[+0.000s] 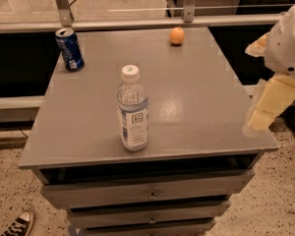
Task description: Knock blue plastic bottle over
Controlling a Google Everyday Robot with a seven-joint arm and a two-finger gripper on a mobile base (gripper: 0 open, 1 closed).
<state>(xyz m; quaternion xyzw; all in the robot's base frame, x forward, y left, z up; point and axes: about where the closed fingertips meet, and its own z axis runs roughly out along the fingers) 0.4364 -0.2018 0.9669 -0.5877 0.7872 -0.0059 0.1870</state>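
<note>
The blue plastic bottle (132, 108) is clear and faintly bluish, with a white cap and a white-blue label. It stands upright on the grey table (196, 107), near the front edge and left of centre. My gripper (266, 108), pale yellow under the white arm (290, 38), hangs at the table's right edge. It points down and left and is well to the right of the bottle, not touching it.
A blue soda can (70, 48) stands upright at the back left corner. An orange (176, 35) lies near the back edge. The table tops a cabinet of drawers (147, 194). A metal rail (137, 22) runs behind. A shoe (17, 224) shows at the bottom left on the floor.
</note>
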